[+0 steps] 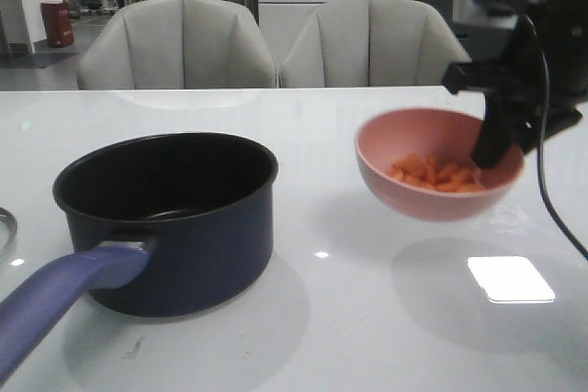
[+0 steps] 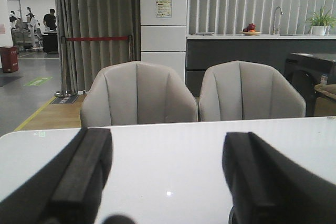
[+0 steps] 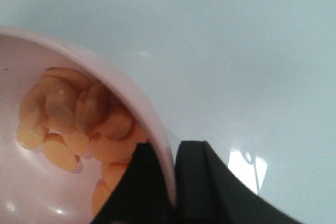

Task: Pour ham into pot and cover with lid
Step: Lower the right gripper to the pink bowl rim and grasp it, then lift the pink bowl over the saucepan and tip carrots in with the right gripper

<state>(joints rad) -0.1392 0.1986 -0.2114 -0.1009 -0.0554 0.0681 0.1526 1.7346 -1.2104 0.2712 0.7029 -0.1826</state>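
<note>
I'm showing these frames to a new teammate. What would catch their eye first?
The pink bowl of orange ham slices, held above the table at right by the right gripper pinching its rim. Next, the big dark blue pot at left, empty, its handle pointing toward the camera.

You see the pot left on the table, the bowl raised at right, ham inside it.
</note>
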